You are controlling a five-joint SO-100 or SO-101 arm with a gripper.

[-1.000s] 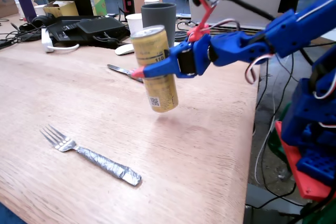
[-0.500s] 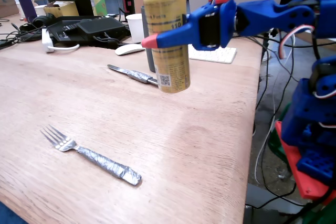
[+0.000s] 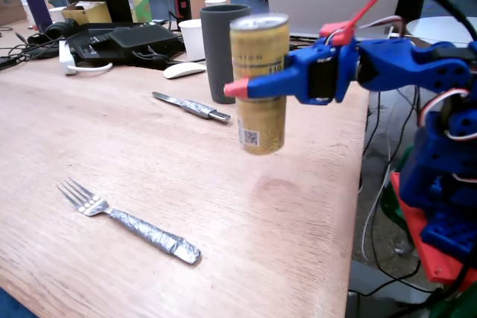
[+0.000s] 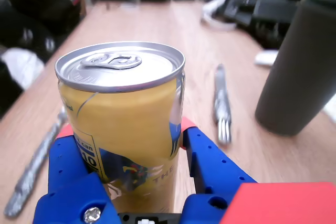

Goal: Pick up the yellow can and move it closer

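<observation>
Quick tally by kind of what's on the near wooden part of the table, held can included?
Cans: 1, the yellow can, held clear of the table by the gripper
Cups: 1, grey cup
Forks: 1
Knives: 1
Total: 4

Golden-yellow can (image 3: pixel 260 87), blue hand (image 3: pixel 237 88)

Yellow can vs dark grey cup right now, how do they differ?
The slim golden-yellow metal can is held off the table, clamped in the blue gripper; the tall dark grey cup stands on the wooden table, untouched. The can has a sealed silver top with pull tab and print; the cup is plain and matte. Both are upright cylinders.
</observation>
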